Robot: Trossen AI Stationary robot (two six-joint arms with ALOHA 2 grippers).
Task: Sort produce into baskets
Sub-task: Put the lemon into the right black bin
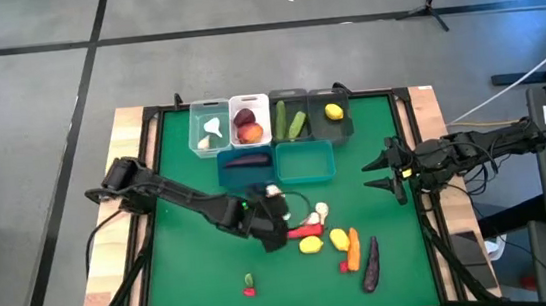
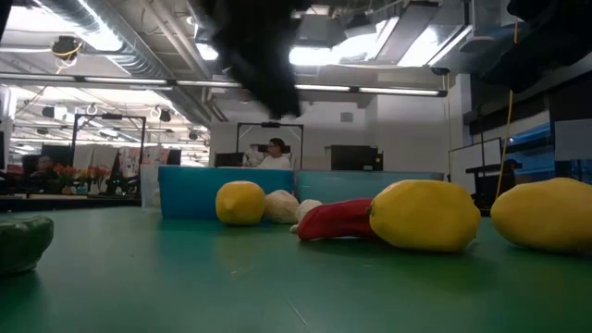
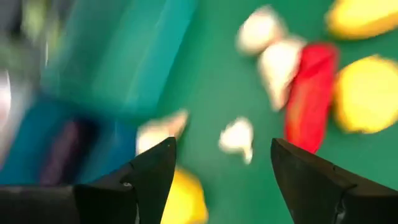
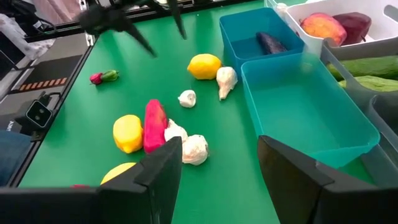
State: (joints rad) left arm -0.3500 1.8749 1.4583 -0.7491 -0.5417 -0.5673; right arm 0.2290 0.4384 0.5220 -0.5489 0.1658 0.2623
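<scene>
Sorting is mid-pick: the left gripper [image 3: 214, 165] hovers with fingers apart and empty over loose produce on the bench, a garlic clove [image 3: 237, 138] lying between and just ahead of its fingers; by my reading, the next move is to drop onto it and close. The right gripper [image 1: 383, 170] waits, fingers apart, near the teal basket [image 4: 348, 124]. Six baskets [image 1: 333, 163] stand in view. Loose on the bench: four garlic pieces, about three lemons [image 4: 204, 66], one red pepper [image 4: 153, 124].

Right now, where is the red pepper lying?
In the high view the red pepper lies on the green mat right of the left pincer, with white garlic above it and a yellow lemon just below.
</scene>
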